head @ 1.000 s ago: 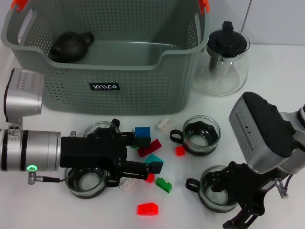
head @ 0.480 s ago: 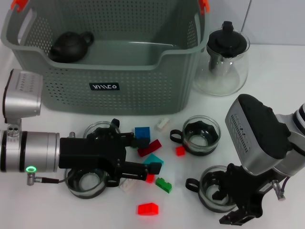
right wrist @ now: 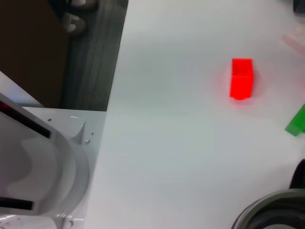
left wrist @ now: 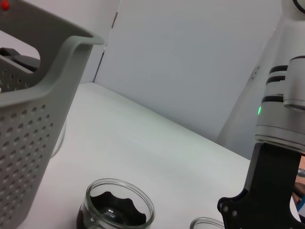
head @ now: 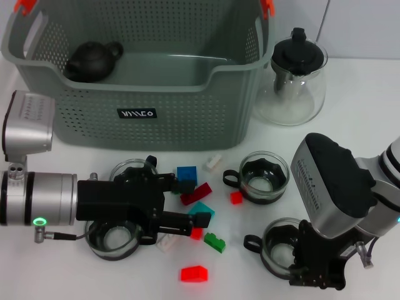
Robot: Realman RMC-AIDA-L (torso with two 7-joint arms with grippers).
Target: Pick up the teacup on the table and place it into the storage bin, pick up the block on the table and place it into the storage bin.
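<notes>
Four glass teacups sit on the white table [head: 369, 94] in front of the storage bin [head: 140, 75]. Right gripper [head: 317, 274] is over the near-right teacup [head: 278, 253]; can't tell its fingers. Left gripper [head: 187, 206] is open above the teal block [head: 201, 210], with loose blocks crowding it.

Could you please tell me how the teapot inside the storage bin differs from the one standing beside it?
The teapot in the storage bin is small, dark and opaque; the glass teapot is larger and transparent. The dark teapot lies in the bin's far left corner; the glass teapot stands on the table, right of the bin. Both have dark lids.
</notes>
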